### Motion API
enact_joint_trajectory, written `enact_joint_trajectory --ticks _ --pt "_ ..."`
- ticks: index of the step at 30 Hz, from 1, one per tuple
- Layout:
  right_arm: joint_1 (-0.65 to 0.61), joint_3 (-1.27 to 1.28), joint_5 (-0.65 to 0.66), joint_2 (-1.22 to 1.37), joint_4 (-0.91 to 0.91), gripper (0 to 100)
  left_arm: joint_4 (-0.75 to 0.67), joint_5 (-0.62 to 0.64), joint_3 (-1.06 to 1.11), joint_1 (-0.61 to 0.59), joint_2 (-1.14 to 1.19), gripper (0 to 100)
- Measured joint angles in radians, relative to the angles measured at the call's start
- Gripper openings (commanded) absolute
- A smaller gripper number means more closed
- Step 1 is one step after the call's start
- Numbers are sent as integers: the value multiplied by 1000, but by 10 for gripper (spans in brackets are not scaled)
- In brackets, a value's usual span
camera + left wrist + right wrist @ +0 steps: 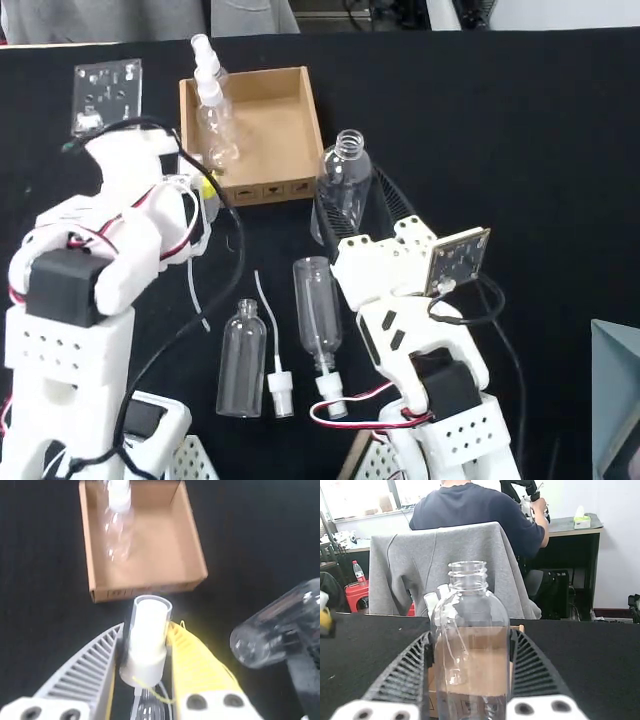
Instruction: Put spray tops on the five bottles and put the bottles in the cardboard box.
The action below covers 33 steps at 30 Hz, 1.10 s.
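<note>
The cardboard box (290,120) stands at the back centre, and capped clear bottles (215,110) stand along its left wall. My left gripper (205,195) hovers by the box's front left corner, shut on a white spray top (147,632). The box (150,550) lies just beyond it. My right gripper (345,220) is shut on an upright, uncapped clear bottle (343,180) to the right of the box's front corner. That bottle (470,645) stands between the fingers (405,675). An uncapped bottle (242,355), a loose spray top (280,385) and another bottle (316,310) lie on the table in front.
The table is covered in black cloth (520,150), with free room to the right of the box. My left wrist's camera board shows at the back left. A grey object (615,400) is at the right edge. A small white spray top (333,392) lies by the near bottle's neck.
</note>
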Motion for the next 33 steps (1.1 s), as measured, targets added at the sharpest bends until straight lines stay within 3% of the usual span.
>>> enact_joint_trajectory --ticks 6,17,33 --pt "0 0 0 0 0 57 -91 0 101 6 -61 29" --pt "0 0 0 0 0 57 -382 48 404 5 -298 29" --pt "0 0 0 0 0 55 -618 132 643 3 -486 29"
